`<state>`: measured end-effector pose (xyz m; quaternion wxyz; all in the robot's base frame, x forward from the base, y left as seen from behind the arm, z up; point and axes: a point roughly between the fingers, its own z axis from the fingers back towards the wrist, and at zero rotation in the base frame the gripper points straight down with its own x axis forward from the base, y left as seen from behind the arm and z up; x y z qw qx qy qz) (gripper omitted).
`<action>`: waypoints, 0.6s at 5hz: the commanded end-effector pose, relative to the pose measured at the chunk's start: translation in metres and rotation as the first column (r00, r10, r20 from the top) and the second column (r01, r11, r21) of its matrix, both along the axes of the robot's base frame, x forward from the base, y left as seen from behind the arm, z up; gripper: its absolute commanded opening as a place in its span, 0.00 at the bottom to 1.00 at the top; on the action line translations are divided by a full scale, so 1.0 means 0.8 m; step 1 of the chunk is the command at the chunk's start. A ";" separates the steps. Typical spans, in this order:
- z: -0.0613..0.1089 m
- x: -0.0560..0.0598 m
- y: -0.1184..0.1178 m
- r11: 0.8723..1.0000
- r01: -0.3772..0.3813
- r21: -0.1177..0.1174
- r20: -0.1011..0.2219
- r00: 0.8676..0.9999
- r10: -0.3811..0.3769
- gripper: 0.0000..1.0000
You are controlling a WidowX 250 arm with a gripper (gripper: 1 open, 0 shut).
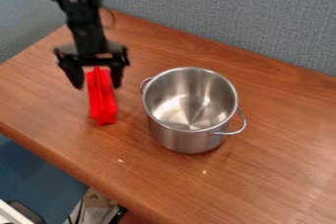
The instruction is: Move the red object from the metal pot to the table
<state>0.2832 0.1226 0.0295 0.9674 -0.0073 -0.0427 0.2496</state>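
Red object [101,103] lies on counter [53,100] left of metal pot [194,109], apart from it. Long axis runs from far to near counter edge. End effector [92,74] points down over bar's far end, fingers spread wide, gripping nothing. Bare counter left of bar; near edge close to its lower end.

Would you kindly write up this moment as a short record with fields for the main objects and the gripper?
red object: lying on the table, left of the pot, not inside it
metal pot: upright, no lid, nothing visible inside
table: wood-grain top, carries both pot and red object
gripper: pointing down above the far end of the red object, jaws open on either side of it
contact: cannot tell whether the jaws touch the red object
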 end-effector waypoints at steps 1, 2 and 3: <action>0.012 -0.011 0.013 0.997 -0.074 0.018 0.064 0.995 0.073 1.00; 0.014 -0.028 0.025 0.991 -0.132 0.033 0.085 0.988 0.129 1.00; 0.023 -0.004 0.040 0.991 -0.112 0.073 0.062 0.992 0.108 1.00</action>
